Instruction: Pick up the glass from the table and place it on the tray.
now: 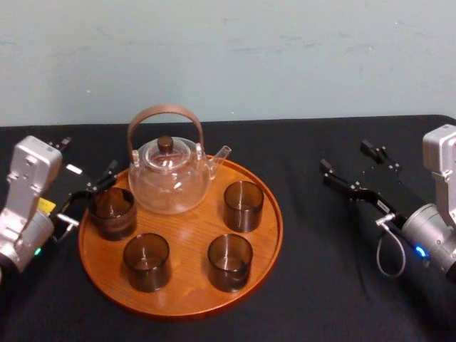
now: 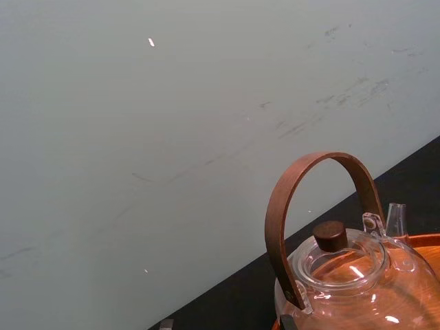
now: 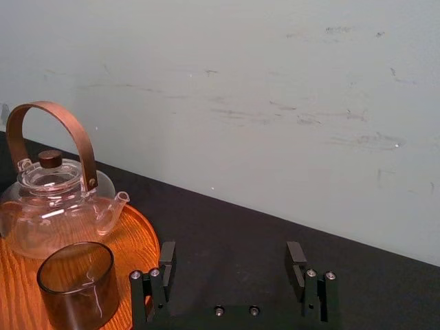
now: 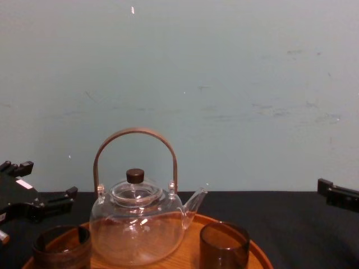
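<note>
Note round wooden tray [image 1: 187, 239] lying on black table [image 1: 320, 285], left of centre.

Find clear teapot [image 1: 169, 174] upright on far part of tray, brown hoop handle raised, spout pointing right.

Count 3 dark grey glasses, all upright on tray and apart from one another: near-left glass [image 1: 147, 261], near-right glass [image 1: 229, 261], far-right glass [image 1: 244, 205]. Cannot tell which of the 3 is the one set by the task.

Record 1 browner cup [image 1: 112, 212] upright on left part of tray, close to the rim, just left of teapot and just far of near-left glass.

Locate left gripper [image 1: 87, 158] above table at tray's far-left edge, pointing far and right toward teapot. Confirm fingers spread apart and gripping nothing. Place 1 finger [image 1: 108, 173] just beside cup on its far-left side; cannot tell whether touching.

Locate right gripper [image 1: 348, 158] over table on the right, well apart from tray. Confirm fingers spread wide, with black tabletop between them. Confirm same spread from right wrist view, with far-right glass and teapot to one side on tray.
</note>
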Available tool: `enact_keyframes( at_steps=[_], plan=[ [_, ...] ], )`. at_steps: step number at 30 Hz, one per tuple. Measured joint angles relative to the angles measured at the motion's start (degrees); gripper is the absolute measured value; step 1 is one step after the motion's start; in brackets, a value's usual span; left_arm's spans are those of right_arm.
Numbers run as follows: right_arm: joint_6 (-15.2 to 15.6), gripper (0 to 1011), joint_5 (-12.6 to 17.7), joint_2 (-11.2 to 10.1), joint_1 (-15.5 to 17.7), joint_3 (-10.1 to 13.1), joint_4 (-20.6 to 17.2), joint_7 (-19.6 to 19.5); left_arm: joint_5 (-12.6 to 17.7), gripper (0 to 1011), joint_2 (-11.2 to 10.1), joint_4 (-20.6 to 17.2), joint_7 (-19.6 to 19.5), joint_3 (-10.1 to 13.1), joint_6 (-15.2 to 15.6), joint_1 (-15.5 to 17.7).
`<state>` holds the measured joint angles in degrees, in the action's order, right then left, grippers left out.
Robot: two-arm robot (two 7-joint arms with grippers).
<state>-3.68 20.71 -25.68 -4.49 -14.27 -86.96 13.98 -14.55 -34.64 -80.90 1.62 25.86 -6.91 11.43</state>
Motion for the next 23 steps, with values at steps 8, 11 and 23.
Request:
enact_keyframes(
  at_steps=[8,11,23],
  plan=[
    [0.0,1002,0.2,-0.1,0.0,-0.1,-0.2,0.0,0.0,1001,0.0,0.0,0.0,0.0,0.0,0.0],
    [0.0,1002,0.2,-0.1,0.0,-0.1,-0.2,0.1,0.0,1001,0.0,0.0,0.0,0.0,0.0,0.0],
    [0.0,1002,0.3,-0.2,0.1,-0.1,-0.3,0.1,0.0,1001,0.0,0.0,0.0,0.0,0.0,0.0]
  ],
)
